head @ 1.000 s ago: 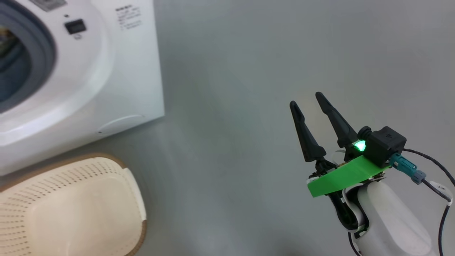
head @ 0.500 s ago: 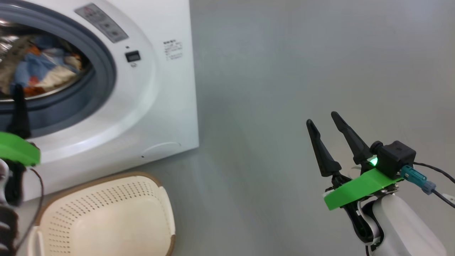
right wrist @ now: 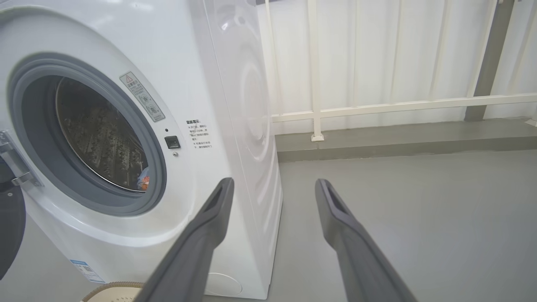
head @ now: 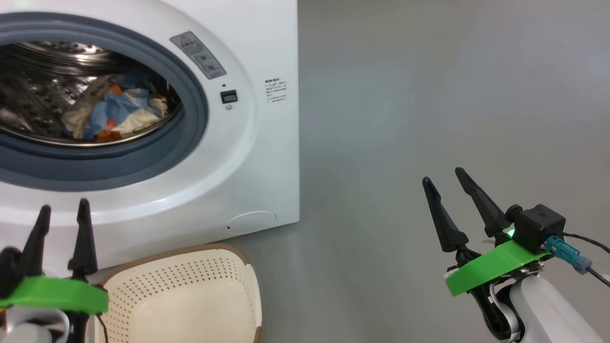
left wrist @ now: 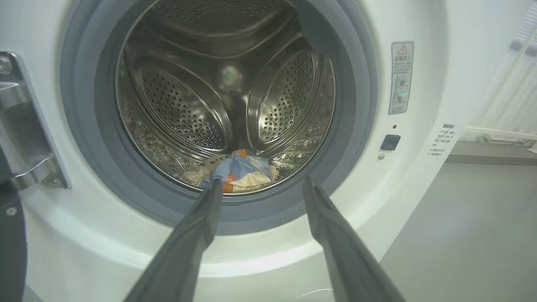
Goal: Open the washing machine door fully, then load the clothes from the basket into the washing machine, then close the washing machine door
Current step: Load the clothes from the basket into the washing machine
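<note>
Grey floor [head: 405, 119], left claw [head: 65, 207] and right claw [head: 443, 175] wide, empty. Clothes [left wrist: 243, 167] in drum [left wrist: 184, 105] ahead of left claw, so probably time to shut door [left wrist: 10, 251] on its left.

Washing machine [head: 271, 157]: white body; grey-blue gasket [head: 195, 138] around the opening.
Drum [left wrist: 184, 113]: shiny steel, dotted with rows of small holes.
Clothes [left wrist: 237, 170]: blue with orange patches, plus cream-white (print too small to make out).
Basket [head: 190, 286]: cream-white, rows of small holes, brown rim.
Washing machine door [right wrist: 9, 226]: black, far left.
Left gripper [head: 65, 205], right gripper [head: 442, 175]: 2 dark fingers each, bright green brackets.
Floor [head: 429, 95]: plain grey.
</note>
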Available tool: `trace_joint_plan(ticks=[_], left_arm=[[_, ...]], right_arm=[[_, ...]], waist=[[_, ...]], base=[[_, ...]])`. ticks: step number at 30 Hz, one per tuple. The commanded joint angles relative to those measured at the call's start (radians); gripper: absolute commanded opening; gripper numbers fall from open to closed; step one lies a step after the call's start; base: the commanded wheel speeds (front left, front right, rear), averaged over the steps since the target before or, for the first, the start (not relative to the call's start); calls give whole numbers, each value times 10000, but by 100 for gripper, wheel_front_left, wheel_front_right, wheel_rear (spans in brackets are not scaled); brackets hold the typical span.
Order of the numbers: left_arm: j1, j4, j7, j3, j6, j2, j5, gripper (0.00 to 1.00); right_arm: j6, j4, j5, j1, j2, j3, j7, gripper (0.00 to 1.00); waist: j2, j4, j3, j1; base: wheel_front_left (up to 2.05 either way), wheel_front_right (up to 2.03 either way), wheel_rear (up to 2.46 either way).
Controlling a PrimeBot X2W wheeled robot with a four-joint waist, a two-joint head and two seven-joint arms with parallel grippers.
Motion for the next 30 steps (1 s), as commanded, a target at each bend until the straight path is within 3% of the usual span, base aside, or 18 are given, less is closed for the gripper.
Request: trace_joint_plan(ticks=[1, 14, 30], left_arm=[[1, -447, -63, 489, 62, 299, 230, 100], [2024, -1842, -64, 1590, 107, -813, 1101, 100], [2123, -1621, -64, 2364, -361, -1466, 1939, 100]], right_arm=[[44, -226, 159, 87, -139, 135, -80, 100], [44, -137, 240, 433, -293, 266, -80, 100], [44, -86, 289, 387, -399, 357, -80, 100]], waist=[[0, 159, -164, 1], [0, 204, -676, 1], [0, 225, -687, 1]], base=[[0, 0, 0], [0, 0, 0], [0, 0, 0]])
